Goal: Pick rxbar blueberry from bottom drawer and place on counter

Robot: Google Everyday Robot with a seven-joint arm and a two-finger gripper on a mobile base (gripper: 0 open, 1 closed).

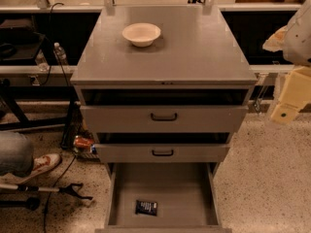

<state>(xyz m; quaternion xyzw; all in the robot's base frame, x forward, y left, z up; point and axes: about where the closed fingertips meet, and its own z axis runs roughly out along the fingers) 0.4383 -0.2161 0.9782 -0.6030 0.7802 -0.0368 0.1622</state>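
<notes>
My one camera sits high in front of the cabinet (165,118), tilted down at its face; mid range, so I get the whole counter (194,57) up top and the bottom drawer (165,183) clipped by the lower edge; the gripper (286,106) pokes in at the right edge.

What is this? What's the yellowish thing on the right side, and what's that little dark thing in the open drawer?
This is one picture, taken from above and in front of a grey cabinet with three drawers. The yellowish thing is part of a robot's arm. Its gripper, the part that grabs, hangs to the right of the cabinet, not touching it. The bottom drawer is pulled out, and the dark packet near its front is the rxbar blueberry, a snack bar. Nothing has been picked up yet. On the counter, the cabinet's flat top, stands a white bowl. Someone's shoe shows at the left.
</notes>
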